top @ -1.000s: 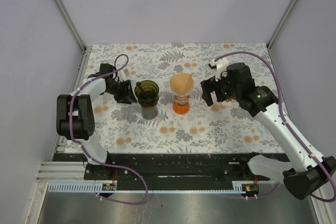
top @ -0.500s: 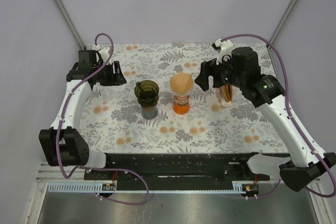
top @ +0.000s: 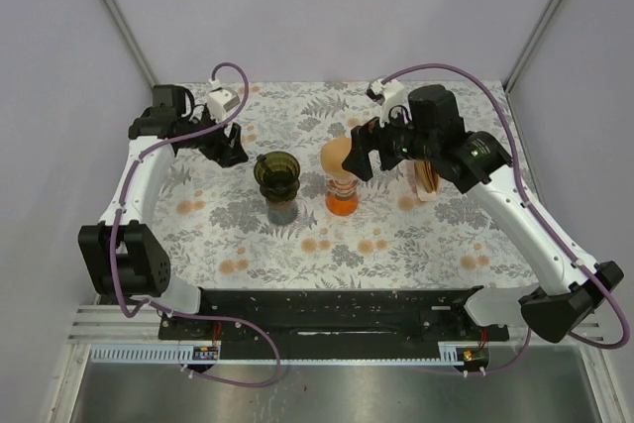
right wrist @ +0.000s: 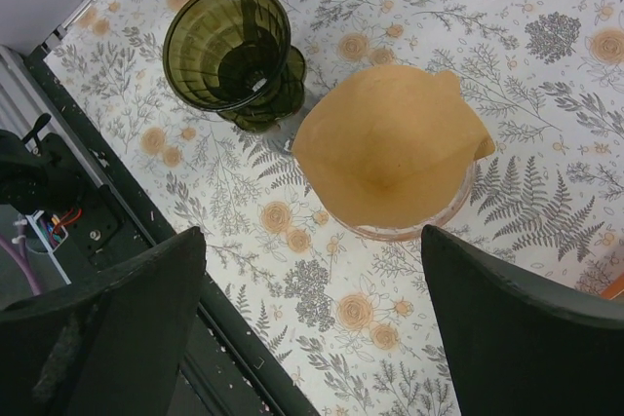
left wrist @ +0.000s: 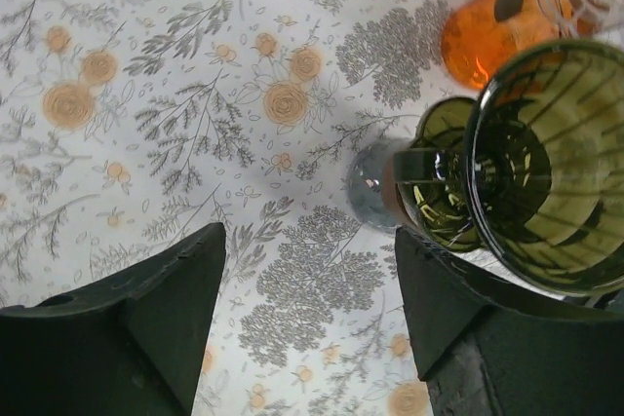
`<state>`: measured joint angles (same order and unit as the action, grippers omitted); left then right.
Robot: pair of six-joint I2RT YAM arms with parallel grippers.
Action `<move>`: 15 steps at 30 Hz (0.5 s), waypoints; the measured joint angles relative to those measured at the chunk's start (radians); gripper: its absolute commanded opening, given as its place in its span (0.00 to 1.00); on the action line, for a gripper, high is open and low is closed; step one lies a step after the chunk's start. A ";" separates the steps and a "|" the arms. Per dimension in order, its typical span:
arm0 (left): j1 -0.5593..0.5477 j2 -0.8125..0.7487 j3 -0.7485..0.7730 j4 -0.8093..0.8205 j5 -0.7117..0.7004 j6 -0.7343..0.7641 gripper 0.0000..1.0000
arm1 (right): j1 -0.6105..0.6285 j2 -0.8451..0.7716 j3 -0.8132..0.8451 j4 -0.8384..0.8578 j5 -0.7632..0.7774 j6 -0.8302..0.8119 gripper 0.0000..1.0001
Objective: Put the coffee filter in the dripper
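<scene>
The brown coffee filter (top: 342, 154) sits cupped in the mouth of the clear dripper (top: 342, 200) on its orange base, mid-tabletop (top: 396, 235). From the overhead camera I see a green dripper (top: 277, 173) standing empty just beside it at 9 o'clock. My right gripper (top: 365, 149) hangs close at the filter's 2 o'clock, fingers spread wide, gripping nothing. My left gripper (top: 230, 149) is at the green dripper's 10 o'clock, fingers apart too. A holder of spare filters (top: 424, 180) stands at 3 o'clock.
</scene>
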<state>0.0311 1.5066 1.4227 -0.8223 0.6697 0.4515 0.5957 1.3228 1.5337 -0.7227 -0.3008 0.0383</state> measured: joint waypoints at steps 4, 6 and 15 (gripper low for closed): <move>0.000 -0.022 -0.098 0.034 0.085 0.169 0.82 | 0.000 -0.038 -0.034 -0.002 -0.026 -0.034 0.99; -0.002 -0.043 -0.156 0.058 0.132 0.259 0.83 | 0.000 -0.048 -0.041 0.000 -0.035 -0.042 0.99; -0.032 -0.015 -0.097 0.012 0.220 0.577 0.81 | 0.000 -0.073 -0.090 -0.002 -0.045 -0.060 1.00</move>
<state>-0.0013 1.4914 1.3254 -0.8101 0.8894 1.0286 0.5961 1.2495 1.4433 -0.7242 -0.3462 -0.0216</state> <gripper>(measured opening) 0.823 0.993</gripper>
